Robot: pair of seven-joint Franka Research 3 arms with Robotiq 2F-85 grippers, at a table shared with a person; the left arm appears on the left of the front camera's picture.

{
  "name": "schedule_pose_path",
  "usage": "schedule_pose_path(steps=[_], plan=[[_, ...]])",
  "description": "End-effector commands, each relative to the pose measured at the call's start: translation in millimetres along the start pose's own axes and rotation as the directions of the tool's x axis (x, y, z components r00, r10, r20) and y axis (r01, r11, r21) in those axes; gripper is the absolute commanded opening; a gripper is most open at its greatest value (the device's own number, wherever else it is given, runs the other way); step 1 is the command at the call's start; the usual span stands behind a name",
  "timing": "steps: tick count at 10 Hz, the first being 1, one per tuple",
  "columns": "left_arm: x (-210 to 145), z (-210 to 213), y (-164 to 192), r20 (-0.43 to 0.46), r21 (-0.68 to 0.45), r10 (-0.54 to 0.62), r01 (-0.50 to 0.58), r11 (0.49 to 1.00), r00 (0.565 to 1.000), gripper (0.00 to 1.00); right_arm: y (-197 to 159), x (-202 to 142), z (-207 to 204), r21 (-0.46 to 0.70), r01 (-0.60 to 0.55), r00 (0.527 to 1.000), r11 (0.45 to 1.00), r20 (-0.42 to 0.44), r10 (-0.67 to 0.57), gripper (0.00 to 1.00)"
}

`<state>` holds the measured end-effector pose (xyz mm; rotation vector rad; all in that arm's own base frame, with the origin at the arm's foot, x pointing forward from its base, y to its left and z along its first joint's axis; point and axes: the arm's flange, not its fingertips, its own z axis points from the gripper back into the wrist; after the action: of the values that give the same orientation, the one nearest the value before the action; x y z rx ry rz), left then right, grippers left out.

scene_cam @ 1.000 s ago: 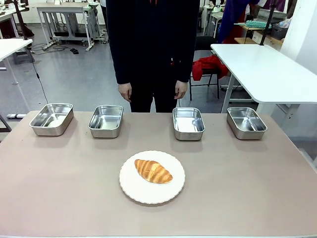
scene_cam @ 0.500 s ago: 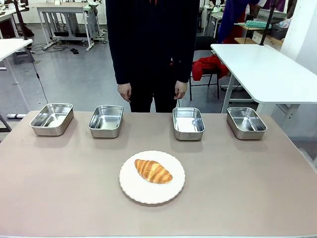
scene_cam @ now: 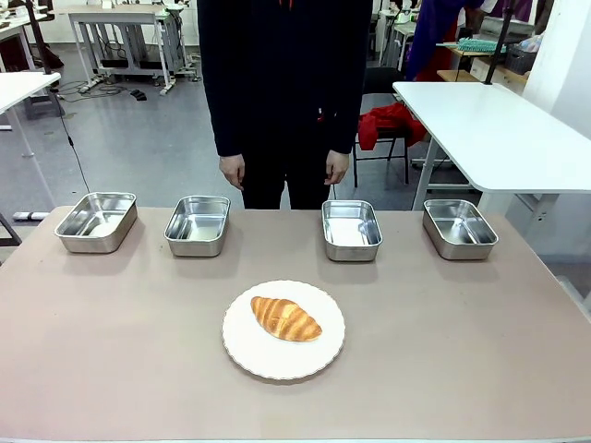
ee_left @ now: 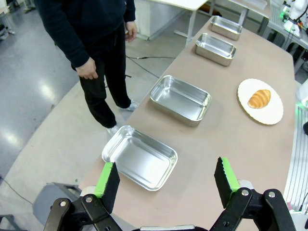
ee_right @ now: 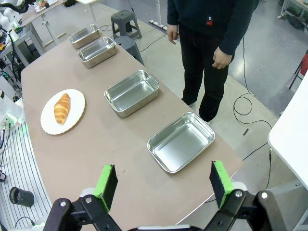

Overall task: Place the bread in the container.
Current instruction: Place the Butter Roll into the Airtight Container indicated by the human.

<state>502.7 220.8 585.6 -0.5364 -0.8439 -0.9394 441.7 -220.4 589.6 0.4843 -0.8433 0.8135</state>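
The bread (scene_cam: 285, 318) lies on the plate (scene_cam: 251, 355), while the left gripper (ee_left: 165, 168) and right gripper (ee_right: 162, 169) gape wide, empty.

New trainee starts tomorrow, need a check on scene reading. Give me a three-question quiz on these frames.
1. True or false: the bread lies on the white plate.
2. How many steel containers stand on the table?
3. The left end effector is: A open, B shut on the bread, C shut on a container.
Key: 1 true; 2 four; 3 A.
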Motion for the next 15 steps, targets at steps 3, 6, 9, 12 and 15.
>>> schedule_pose_path(steps=[3,6,9,12,15], plan=[[1.0,0.5,0.0,0.002,0.004,-0.009,0.009,1.000,1.000,1.00,1.1,2.8,-0.3,0.001,-0.006,1.000,1.000,0.008,0.006,1.00],[1.0,0.5,0.0,0.002,0.004,-0.009,0.009,1.000,1.000,1.00,1.1,2.8,-0.3,0.001,-0.006,1.000,1.000,0.008,0.006,1.00],[1.0,0.5,0.0,0.002,0.004,-0.009,0.009,1.000,1.000,1.00,1.1,2.8,-0.3,0.001,-0.006,1.000,1.000,0.008,0.006,1.00],[1.0,0.5,0.0,0.002,0.004,-0.009,0.009,1.000,1.000,1.00,1.1,2.8,-0.3,0.001,-0.006,1.000,1.000,0.008,0.006,1.00],[1.0,0.5,0.0,0.002,0.004,-0.009,0.009,1.000,1.000,1.00,1.1,2.8,-0.3,0.001,-0.006,1.000,1.000,0.008,0.006,1.00]])
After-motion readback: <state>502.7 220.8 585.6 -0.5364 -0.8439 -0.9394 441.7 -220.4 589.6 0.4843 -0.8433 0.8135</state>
